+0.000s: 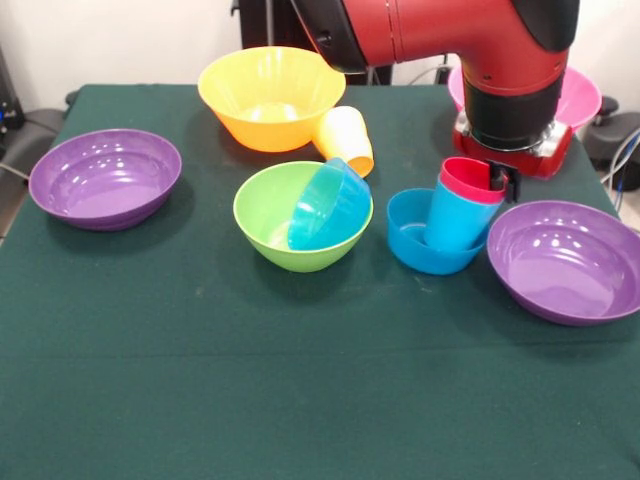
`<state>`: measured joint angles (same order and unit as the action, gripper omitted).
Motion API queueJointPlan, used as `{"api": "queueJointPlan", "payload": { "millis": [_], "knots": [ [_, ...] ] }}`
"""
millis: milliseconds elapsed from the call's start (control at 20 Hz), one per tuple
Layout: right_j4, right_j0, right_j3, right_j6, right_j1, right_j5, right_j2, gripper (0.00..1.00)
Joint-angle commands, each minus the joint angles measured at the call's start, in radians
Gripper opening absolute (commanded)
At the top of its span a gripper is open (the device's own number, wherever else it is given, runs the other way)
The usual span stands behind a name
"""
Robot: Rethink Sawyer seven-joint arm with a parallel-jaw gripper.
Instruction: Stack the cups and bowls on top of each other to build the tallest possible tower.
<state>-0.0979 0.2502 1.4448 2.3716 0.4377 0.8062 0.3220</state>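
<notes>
A small blue bowl (420, 250) stands right of centre. A blue cup (460, 218) leans in it, with a red cup (470, 180) nested inside. My gripper (503, 183) hangs at the red cup's right rim. A lime green bowl (285, 215) at the centre holds a second small blue bowl (330, 205) tipped on its side. A yellow-orange cup (346, 138) lies on its side against the large orange-yellow bowl (270, 95) at the back. Purple bowls sit at the left (105, 178) and right (568, 260). The pink bowl (585, 98) is partly hidden behind my arm.
The green-covered table (300, 380) reaches to the picture's near edge. My red arm (440, 35) crosses the top and its black wrist (515, 110) stands over the back right corner. Dark equipment shows beyond the table's left edge (15, 115).
</notes>
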Motion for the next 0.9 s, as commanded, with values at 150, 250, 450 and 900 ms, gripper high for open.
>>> {"api": "queueJointPlan", "payload": {
  "millis": [150, 250, 450, 900],
  "knots": [
    [-0.042, 0.003, -0.064, -0.124, -0.054, 0.018, 0.062, 0.0],
    [-0.047, 0.005, -0.063, -0.129, -0.048, 0.03, 0.057, 0.0],
    [-0.062, 0.012, -0.07, -0.146, -0.045, 0.046, 0.046, 0.0],
    [-0.09, 0.052, -0.087, -0.217, -0.025, 0.116, 0.04, 0.0]
  ]
}}
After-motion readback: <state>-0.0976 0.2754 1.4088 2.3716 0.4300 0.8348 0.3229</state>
